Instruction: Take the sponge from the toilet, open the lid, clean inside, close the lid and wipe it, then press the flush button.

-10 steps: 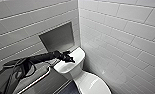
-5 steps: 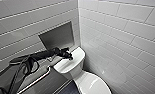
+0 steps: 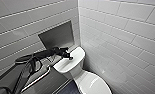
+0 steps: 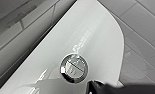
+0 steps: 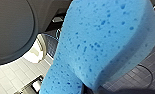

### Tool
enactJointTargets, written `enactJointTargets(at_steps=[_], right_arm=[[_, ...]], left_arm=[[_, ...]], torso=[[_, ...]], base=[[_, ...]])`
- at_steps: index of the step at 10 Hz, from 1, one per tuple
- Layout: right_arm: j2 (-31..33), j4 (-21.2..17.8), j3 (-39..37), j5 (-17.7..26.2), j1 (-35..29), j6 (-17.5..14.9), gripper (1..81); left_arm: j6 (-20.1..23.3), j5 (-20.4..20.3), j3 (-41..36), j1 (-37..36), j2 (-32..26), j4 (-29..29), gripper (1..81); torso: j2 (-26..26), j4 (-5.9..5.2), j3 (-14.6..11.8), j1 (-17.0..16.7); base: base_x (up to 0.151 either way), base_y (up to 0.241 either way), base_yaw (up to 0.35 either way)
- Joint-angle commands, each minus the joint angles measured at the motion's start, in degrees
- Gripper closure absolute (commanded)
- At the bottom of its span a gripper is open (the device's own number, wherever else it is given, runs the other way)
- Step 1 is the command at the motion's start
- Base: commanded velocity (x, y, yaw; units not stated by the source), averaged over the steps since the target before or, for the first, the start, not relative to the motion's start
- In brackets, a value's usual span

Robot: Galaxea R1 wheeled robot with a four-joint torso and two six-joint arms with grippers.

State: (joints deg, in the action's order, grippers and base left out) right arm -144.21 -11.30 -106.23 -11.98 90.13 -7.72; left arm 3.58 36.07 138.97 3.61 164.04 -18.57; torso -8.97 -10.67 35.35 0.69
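left gripper [image 3: 68, 57]: poised just above flush button [image 4: 74, 67] to press it; jaws unclear
right gripper [image 5: 91, 90]: jaws pinching sponge [image 5: 100, 42]

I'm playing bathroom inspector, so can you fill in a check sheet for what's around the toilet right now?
Surface: white tank top, glossy, bare apart from the flush button.
Job's things: flush button set in the tank top; lid shut; blue sponge held.
Clutter: nothing seen.
Grippers: left gripper over the tank top, beside the button; right gripper holds the sponge.
Cables: dark cables looped along the left arm.
Surroundings: white tiled walls, grey wall recess, metal rail.
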Motion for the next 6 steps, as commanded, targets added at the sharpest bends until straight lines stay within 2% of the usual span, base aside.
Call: enactJointTargets(at_steps=[1, 4, 6], right_arm=[[0.83, 1.19, 2.09, 5.13, 0.63, -0.28, 81.1], [0.92, 1.19, 2.09, 5.13, 0.72, -0.28, 81.1], [0.92, 1.19, 2.09, 5.13, 0.98, -0.28, 81.1]], left_arm=[[0.11, 1.72, 3.49, -11.21, 1.46, 3.00, 81.1], [0.11, 0.85, 7.18, -12.09, 3.93, 3.97, 81.1], [0.11, -0.39, 11.05, -12.09, 6.39, 7.31, 81.1]], torso=[[0.00, 0.00, 1.23, 0.00], [0.04, 0.00, 1.18, 0.02], [0.04, 0.00, 1.18, 0.02]], base=[[0.000, 0.000, 0.000], [0.000, 0.000, 0.000], [0.000, 0.000, 0.000]])
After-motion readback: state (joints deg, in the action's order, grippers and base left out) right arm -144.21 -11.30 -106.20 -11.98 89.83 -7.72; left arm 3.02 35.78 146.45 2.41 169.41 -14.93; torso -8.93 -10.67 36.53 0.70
